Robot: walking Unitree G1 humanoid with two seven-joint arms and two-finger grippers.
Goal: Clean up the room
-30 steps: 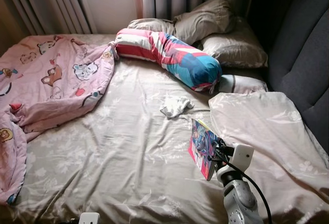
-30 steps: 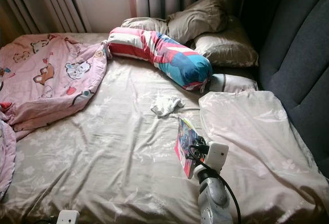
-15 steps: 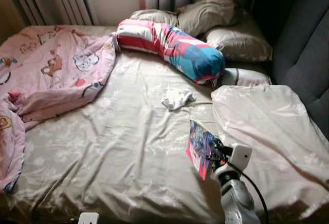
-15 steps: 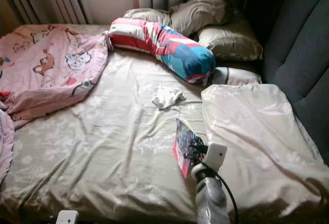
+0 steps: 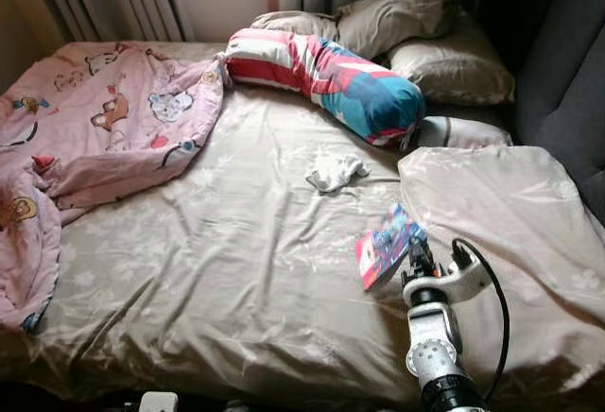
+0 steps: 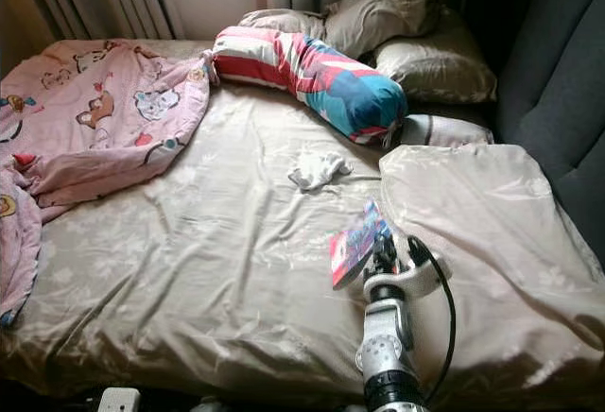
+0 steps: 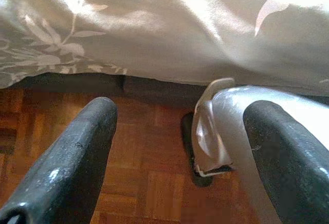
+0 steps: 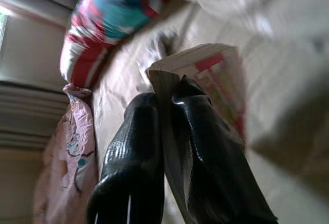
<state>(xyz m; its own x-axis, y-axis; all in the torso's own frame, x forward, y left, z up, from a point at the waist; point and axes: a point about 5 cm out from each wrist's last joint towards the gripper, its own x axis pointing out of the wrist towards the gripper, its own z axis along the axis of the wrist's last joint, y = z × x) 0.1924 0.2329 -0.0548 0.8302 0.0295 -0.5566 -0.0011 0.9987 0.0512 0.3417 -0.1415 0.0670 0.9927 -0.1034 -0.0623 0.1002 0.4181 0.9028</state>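
Note:
A thin colourful book point(image 5: 386, 245) is held just above the beige bed sheet point(image 5: 246, 242), tilted, near the bed's front right. My right gripper point(image 5: 413, 253) is shut on its edge; in the right wrist view both black fingers point(image 8: 154, 131) pinch the book point(image 8: 205, 75). A small crumpled white cloth point(image 5: 335, 172) lies on the sheet beyond the book. My left gripper point(image 7: 180, 147) hangs open low beside the bed, over the wooden floor point(image 7: 144, 183).
A pink cartoon blanket point(image 5: 85, 138) is bunched at the bed's left. A striped red and blue bolster point(image 5: 331, 81) and beige pillows point(image 5: 416, 25) lie at the head. A folded beige duvet point(image 5: 501, 214) covers the right side, by a dark headboard point(image 5: 567, 81).
The right gripper has twisted, tipping the book from upright to a flatter slant. The camera has shifted a little, so the whole bed sits differently in the picture.

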